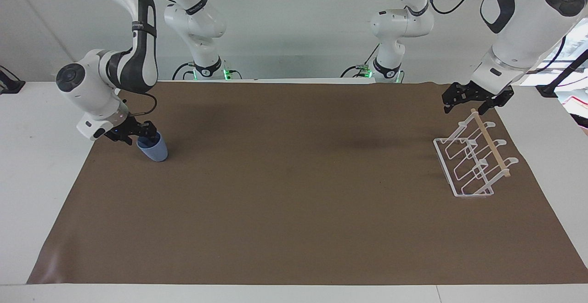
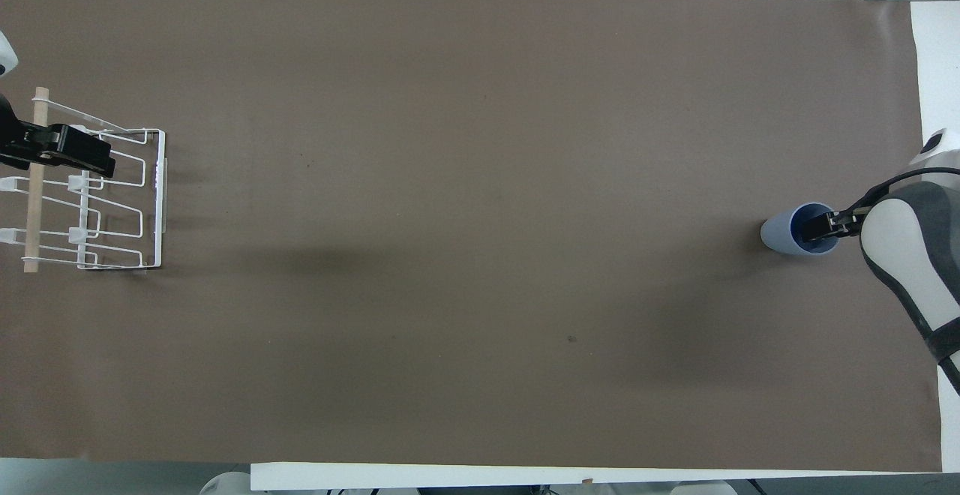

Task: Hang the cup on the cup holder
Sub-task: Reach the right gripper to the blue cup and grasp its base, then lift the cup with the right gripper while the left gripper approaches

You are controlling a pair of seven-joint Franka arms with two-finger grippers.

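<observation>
At the cup [image 1: 153,149] rim, right gripper [image 1: 143,134] fingers [image 2: 817,228] astride its wall.

A broad brown mat [image 1: 294,193] lies flat across a white counter [image 1: 41,156], covering nearly all of its top and leaving pale strips of bare surface along the edges and at both ends. The mat's surface is plain, with soft shadows on it and a small dark speck [image 2: 571,340] toward the robots' edge. A pale wall [image 1: 294,32] rises at the robots' end of the counter, where black cables [image 1: 183,70] and small green lights [image 1: 226,72] show.
</observation>
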